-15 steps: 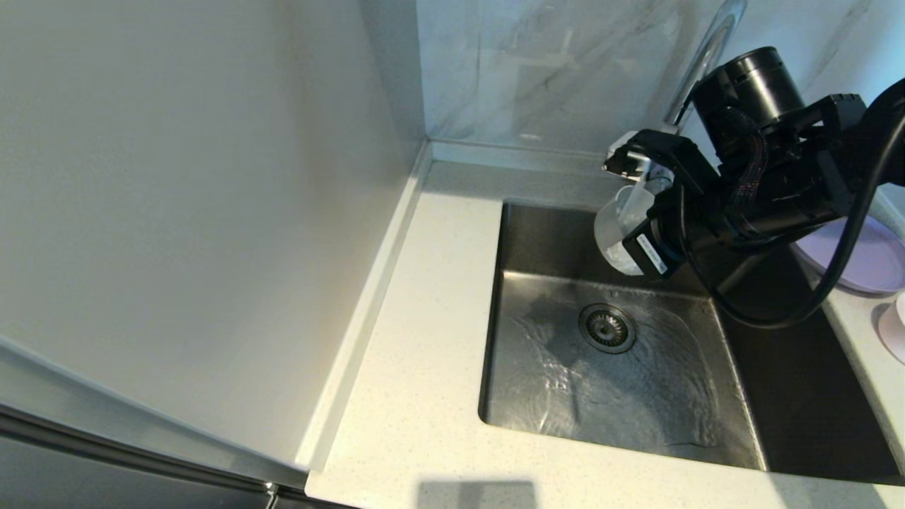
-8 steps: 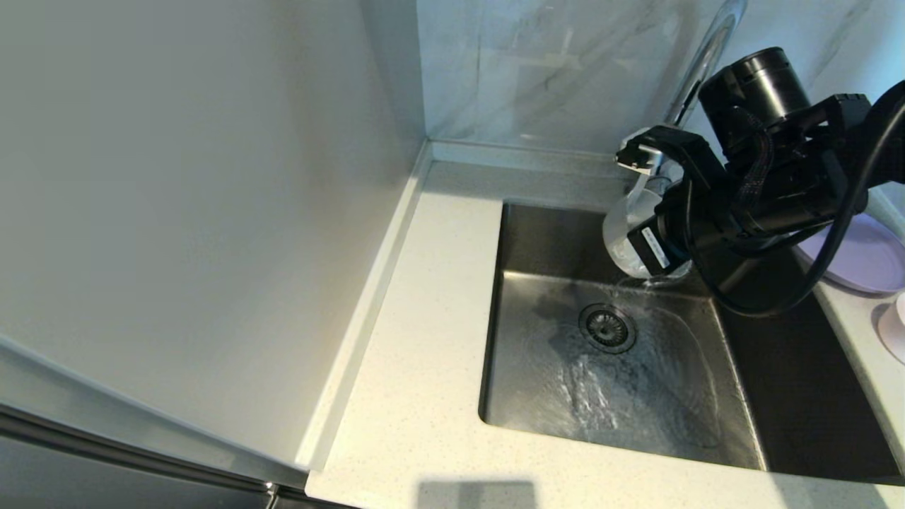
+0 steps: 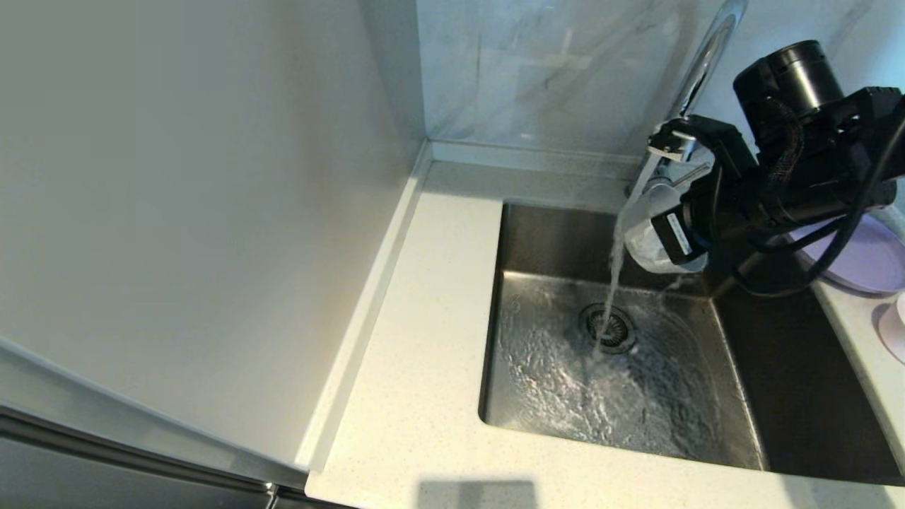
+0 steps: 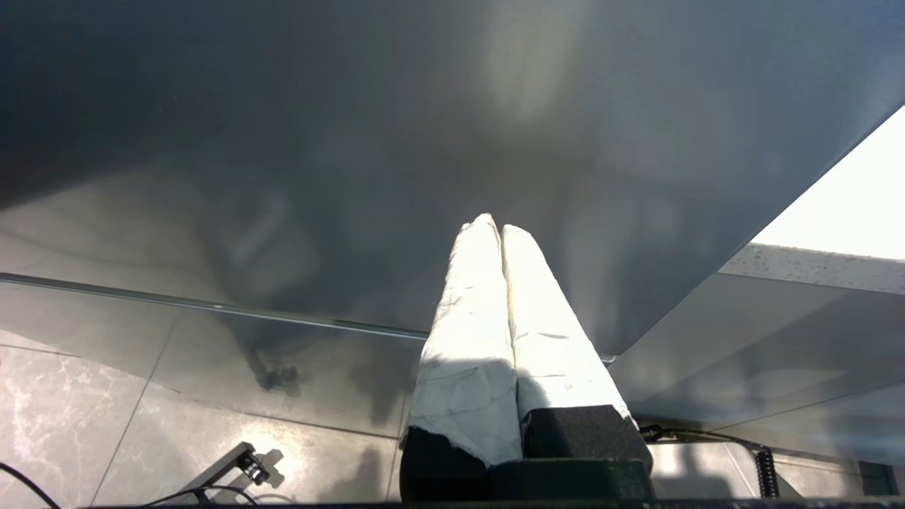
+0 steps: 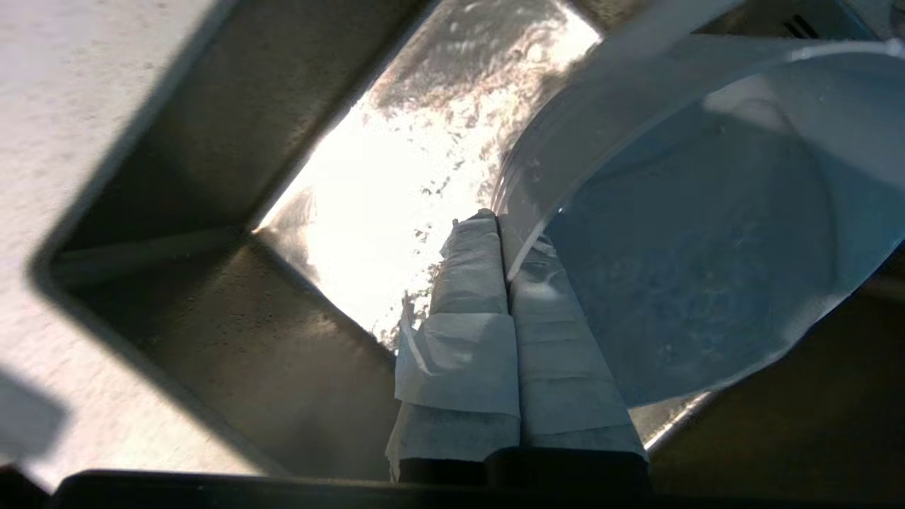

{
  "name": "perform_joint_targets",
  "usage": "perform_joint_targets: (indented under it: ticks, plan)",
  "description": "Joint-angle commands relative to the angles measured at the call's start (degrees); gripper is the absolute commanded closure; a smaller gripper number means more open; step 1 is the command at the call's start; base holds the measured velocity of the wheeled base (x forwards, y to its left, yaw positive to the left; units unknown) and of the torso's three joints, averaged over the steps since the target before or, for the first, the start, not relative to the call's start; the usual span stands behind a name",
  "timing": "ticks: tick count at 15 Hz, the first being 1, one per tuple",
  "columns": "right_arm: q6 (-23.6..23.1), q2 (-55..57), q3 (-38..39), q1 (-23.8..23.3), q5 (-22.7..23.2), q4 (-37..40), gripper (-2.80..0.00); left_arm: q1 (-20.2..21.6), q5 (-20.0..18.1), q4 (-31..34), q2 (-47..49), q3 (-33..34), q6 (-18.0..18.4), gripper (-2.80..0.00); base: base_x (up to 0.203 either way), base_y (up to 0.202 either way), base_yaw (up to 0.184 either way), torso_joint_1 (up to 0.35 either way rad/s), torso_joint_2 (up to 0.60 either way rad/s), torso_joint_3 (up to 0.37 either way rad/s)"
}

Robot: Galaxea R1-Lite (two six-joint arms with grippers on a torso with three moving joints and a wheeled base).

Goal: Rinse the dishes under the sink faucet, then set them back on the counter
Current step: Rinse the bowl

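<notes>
My right gripper (image 5: 498,219) is shut on the rim of the small whitish bowl (image 5: 707,233), one finger inside and one outside. In the head view the bowl (image 3: 647,240) hangs tilted over the back right of the sink (image 3: 537,240), just right of the water stream (image 3: 616,268). That stream runs from the chrome faucet (image 3: 700,63) straight onto the drain strainer (image 3: 608,327). The lilac plate (image 3: 870,261) and the pale pink dish (image 3: 892,329) lie on the counter (image 3: 424,353) at the right edge. My left gripper (image 4: 493,225) is shut and empty, parked low beside a dark cabinet front.
A plain wall panel (image 3: 177,212) stands along the counter's left side, with a marble backsplash (image 3: 551,71) behind the sink. The sink floor is awash with rippling water. The right arm's black cable (image 3: 841,247) loops over the sink's right side.
The right gripper has carried the bowl to the right and slightly back, out of the stream. The water now falls unbroken onto the drain instead of hitting the bowl.
</notes>
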Motion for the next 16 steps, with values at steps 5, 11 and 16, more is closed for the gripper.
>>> perform_joint_targets:
  ticks: [5,11,16]
  plan:
    - [5.6,-6.1,3.5,-5.0,12.1,0.3,0.00,0.0,0.0,0.0,0.0,0.0,0.0,0.00,0.000,0.000,0.000,0.000,0.00,0.000]
    - [26.5,-6.4,3.1,-11.1,27.1,0.4,0.00,0.0,0.0,0.0,0.0,0.0,0.0,0.00,0.000,0.000,0.000,0.000,0.00,0.000]
    - [39.5,-4.9,4.5,-20.9,51.6,0.4,0.00,0.0,0.0,0.0,0.0,0.0,0.0,0.00,0.000,0.000,0.000,0.000,0.00,0.000]
